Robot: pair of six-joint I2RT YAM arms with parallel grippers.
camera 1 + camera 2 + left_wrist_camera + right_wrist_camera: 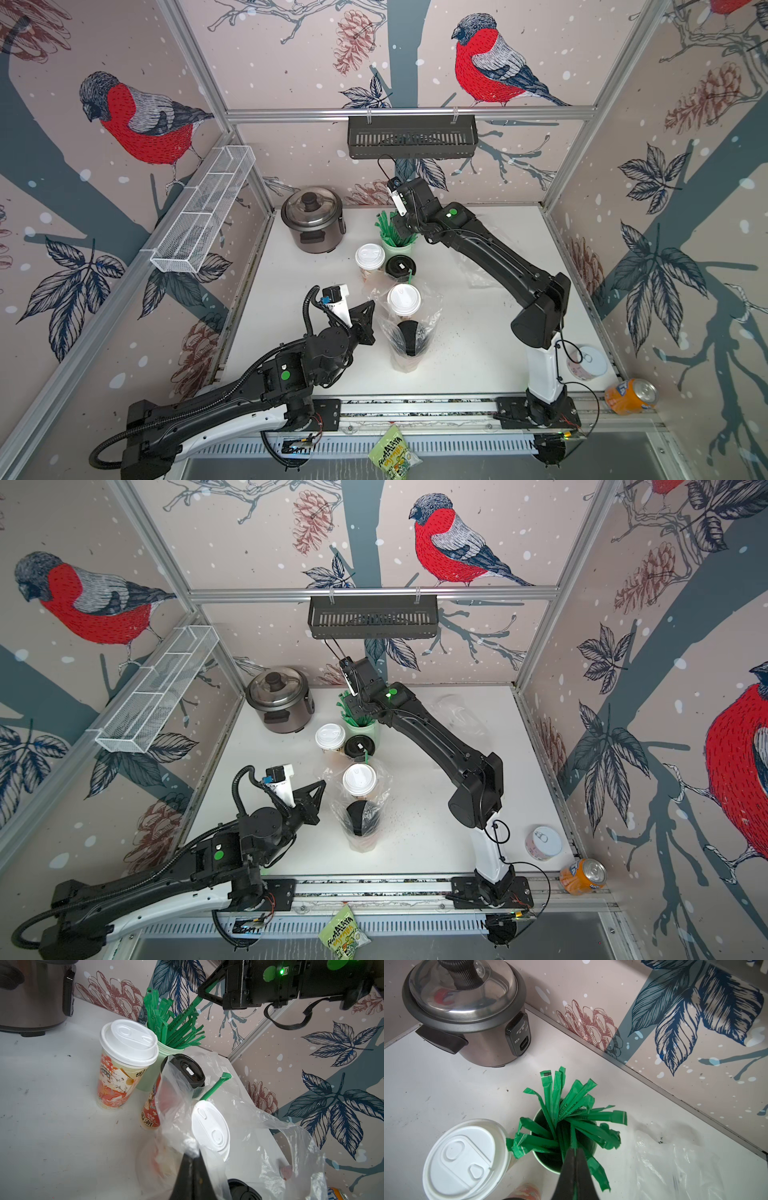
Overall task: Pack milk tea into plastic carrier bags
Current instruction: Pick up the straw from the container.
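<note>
Packing done: two lidded paper cups (404, 300) inside one clear plastic bag (432, 307).
Remaining: two more printed cups (370, 257), second flat clear bag (675, 1167).
Left jaws: pinching bag edge.
Right jaws: clamped on green wrapped straw (573, 1138).

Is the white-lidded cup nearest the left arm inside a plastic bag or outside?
Inside: the clear bag rises around the white-lidded cup in the left wrist view, and a black-lidded cup shares it.

Two cups (404, 300) in bag (429, 308)
</note>
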